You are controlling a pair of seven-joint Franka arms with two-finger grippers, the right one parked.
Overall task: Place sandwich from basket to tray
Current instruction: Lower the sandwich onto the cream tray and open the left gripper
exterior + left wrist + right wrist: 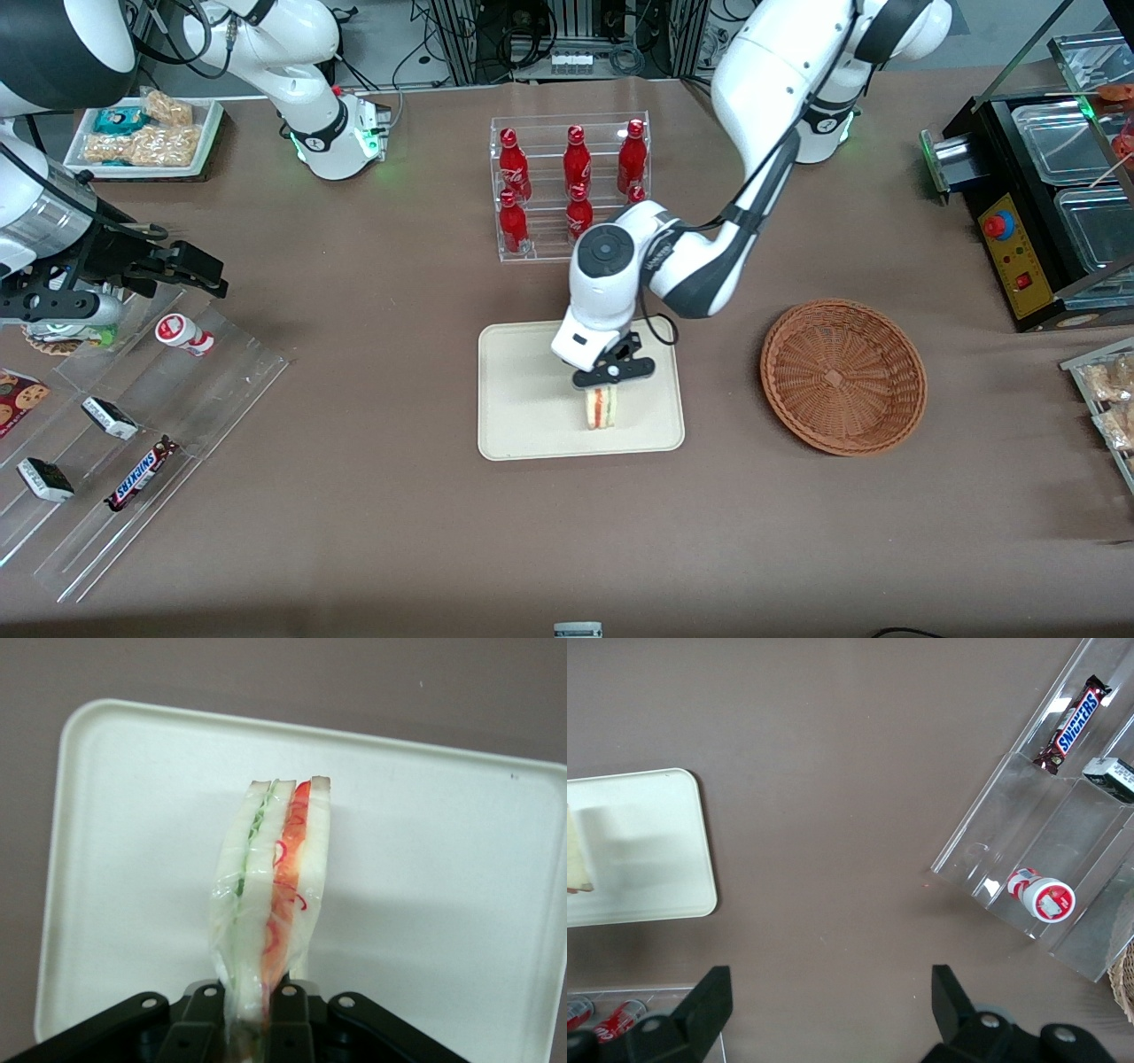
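— Front view: where's your clear-wrapped white triangular sandwich [600, 408]?
— Clamped upright in the black two-finger gripper [611, 379] over the cream rectangular tray [523, 399], near its front edge; round woven wicker basket [842, 376] sits beside, red bottles [576, 177] near the rear edge.

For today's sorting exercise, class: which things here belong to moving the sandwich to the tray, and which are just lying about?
Job in hand:
sandwich, held over the tray
tray
basket, holding nothing
gripper, shut on the sandwich

Lying about:
cola bottles in a rack
Snickers bar
yoghurt cup
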